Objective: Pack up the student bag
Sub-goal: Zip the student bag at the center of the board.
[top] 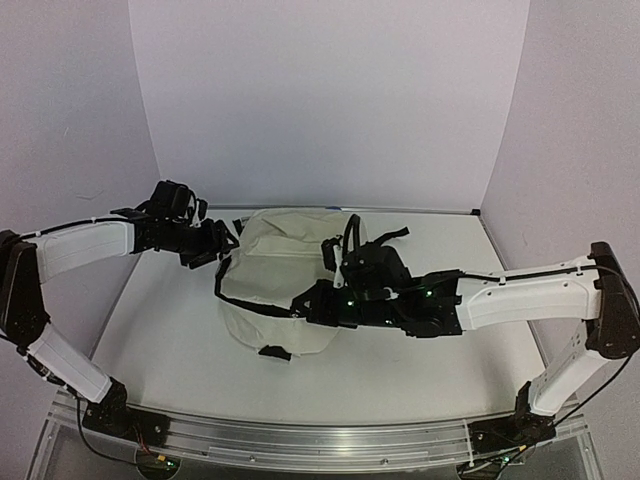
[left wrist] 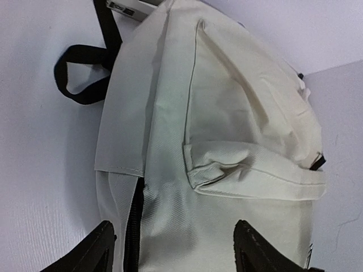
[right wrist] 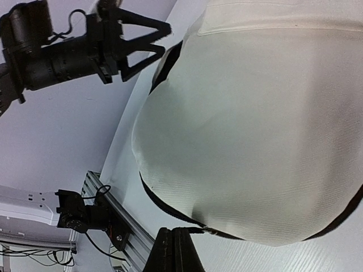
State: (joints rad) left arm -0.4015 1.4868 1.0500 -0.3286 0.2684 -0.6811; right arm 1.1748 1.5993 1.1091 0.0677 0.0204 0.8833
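Right end effector nearest: fingers pressed together, tips at black zipper trim of student bag; grip on trim unclear. Left end effector spread wide, just over bag's side. Bag lies mid-counter, between arms.

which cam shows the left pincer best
Right wrist view: the left pincer shows whole from the side, fingers spread open near the student bag. Top external shows it small and dark at the bag's left edge. Left wrist shows only its two fingertips framing the fabric.
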